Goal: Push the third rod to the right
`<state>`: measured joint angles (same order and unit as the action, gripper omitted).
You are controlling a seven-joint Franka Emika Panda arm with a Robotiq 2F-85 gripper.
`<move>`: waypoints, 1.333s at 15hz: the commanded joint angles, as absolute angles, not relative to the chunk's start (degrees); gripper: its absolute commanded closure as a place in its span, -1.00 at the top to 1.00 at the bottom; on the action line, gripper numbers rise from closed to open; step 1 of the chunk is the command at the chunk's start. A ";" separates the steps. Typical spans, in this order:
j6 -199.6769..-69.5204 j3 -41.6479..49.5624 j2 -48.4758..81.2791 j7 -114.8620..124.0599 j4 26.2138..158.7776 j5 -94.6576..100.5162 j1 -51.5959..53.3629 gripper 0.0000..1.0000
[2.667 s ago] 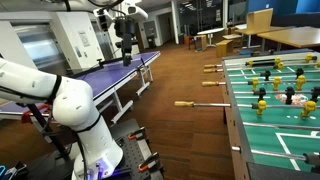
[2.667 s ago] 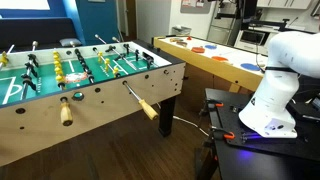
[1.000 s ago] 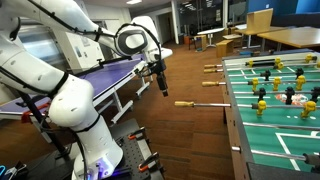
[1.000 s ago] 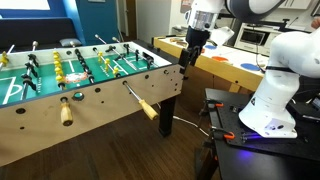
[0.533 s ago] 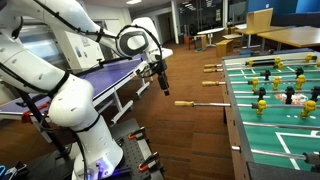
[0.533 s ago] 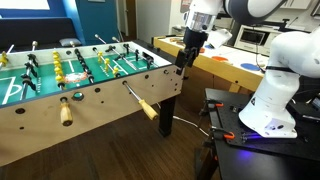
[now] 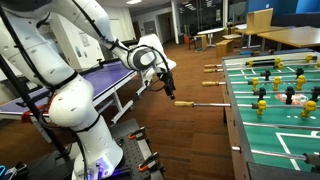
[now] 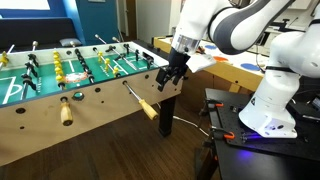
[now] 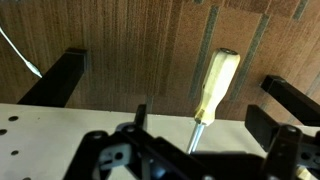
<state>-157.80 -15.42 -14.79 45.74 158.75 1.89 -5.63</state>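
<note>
The third rod (image 7: 205, 103) is a thin steel rod with a tan wooden handle (image 7: 185, 103), and it sticks far out from the foosball table's side (image 7: 232, 125). My gripper (image 7: 167, 89) hangs just above and beside the handle's outer end, jaws open and empty. In an exterior view the gripper (image 8: 165, 82) sits right above the handle's outer end. In the wrist view the handle (image 9: 216, 85) and rod (image 9: 197, 134) lie between the open fingers of the gripper (image 9: 200, 128). I cannot tell if they touch.
Three shorter tan handles (image 7: 211, 84) (image 7: 212, 68) stick out further back. One of them shows further left. A blue table (image 7: 110, 72) stands behind the arm, the foosball table (image 8: 225, 62) beside it. The robot base (image 8: 265, 105) stands on a black stand.
The arm has swung down from above the blue table and moved right and lower, bringing the gripper to the third rod's handle. The rod has not moved.
</note>
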 commanded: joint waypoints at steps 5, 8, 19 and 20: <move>-160.98 -9.88 -0.54 46.94 151.67 1.21 -3.07 1.00; -161.81 -7.03 3.24 46.78 149.11 0.70 -1.87 1.00; -164.68 -4.13 12.28 40.49 140.69 -12.34 2.46 1.00; -163.77 -4.10 12.76 40.39 139.89 -12.81 2.82 1.00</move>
